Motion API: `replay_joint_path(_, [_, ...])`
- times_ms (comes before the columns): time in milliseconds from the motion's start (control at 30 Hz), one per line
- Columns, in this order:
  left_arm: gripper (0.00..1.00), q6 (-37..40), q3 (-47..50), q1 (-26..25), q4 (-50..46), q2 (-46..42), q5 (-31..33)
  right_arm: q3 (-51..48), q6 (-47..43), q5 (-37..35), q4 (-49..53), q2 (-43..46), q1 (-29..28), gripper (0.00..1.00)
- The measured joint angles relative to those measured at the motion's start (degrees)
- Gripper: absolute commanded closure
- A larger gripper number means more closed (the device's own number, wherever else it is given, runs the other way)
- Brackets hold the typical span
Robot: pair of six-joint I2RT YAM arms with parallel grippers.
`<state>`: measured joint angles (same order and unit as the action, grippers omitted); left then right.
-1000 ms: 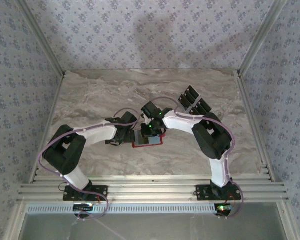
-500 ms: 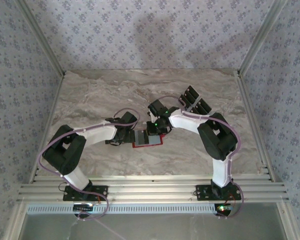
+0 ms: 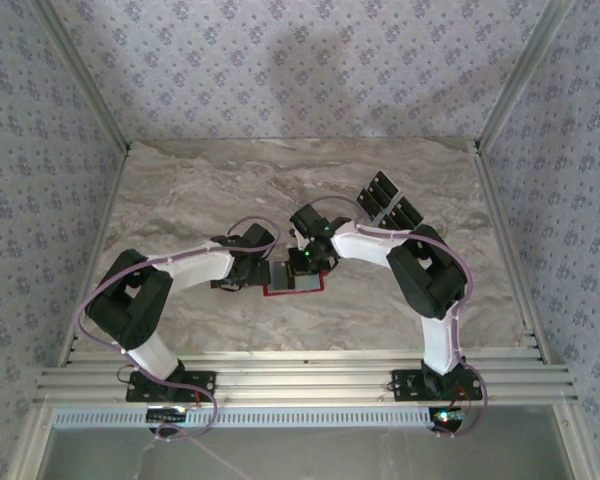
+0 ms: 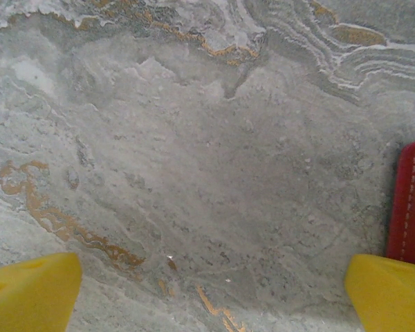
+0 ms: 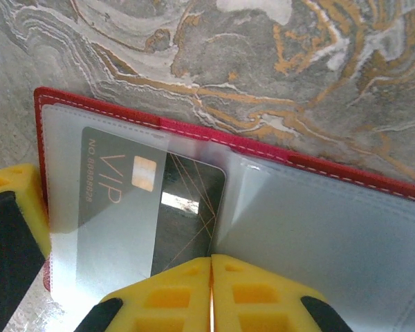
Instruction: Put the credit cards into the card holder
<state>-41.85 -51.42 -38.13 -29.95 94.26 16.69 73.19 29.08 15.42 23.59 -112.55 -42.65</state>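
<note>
The red card holder [image 3: 292,288] lies open on the marble table between the two arms. In the right wrist view its red edge [image 5: 97,104] frames clear grey pockets, and a black credit card [image 5: 187,207] marked VIP sits partly under the left pocket's film. My right gripper [image 5: 211,266] is shut, with its fingertips right at the card's lower right edge and nothing visible between them. My left gripper [image 4: 211,294] is open wide just left of the holder's edge [image 4: 411,200]. One of its yellow fingers [image 5: 10,207] sits at the holder's left side.
More black credit cards [image 3: 388,203] lie in a fanned group at the back right of the table. Metal frame rails [image 3: 300,380] run along the near edge, and patterned walls enclose the other three sides. Bare marble [image 3: 210,190] lies to the back left.
The right wrist swung slightly to the right, then came back over the card holder. The left arm has stayed where it was.
</note>
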Motion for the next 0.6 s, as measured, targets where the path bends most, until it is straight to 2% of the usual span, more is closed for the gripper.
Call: replay_joint_path(600, [0.00,0.0,0.0,0.0,0.0,0.0,-0.2,2.5,1.3,1.4,-0.5,-2.4,-1.0,0.90])
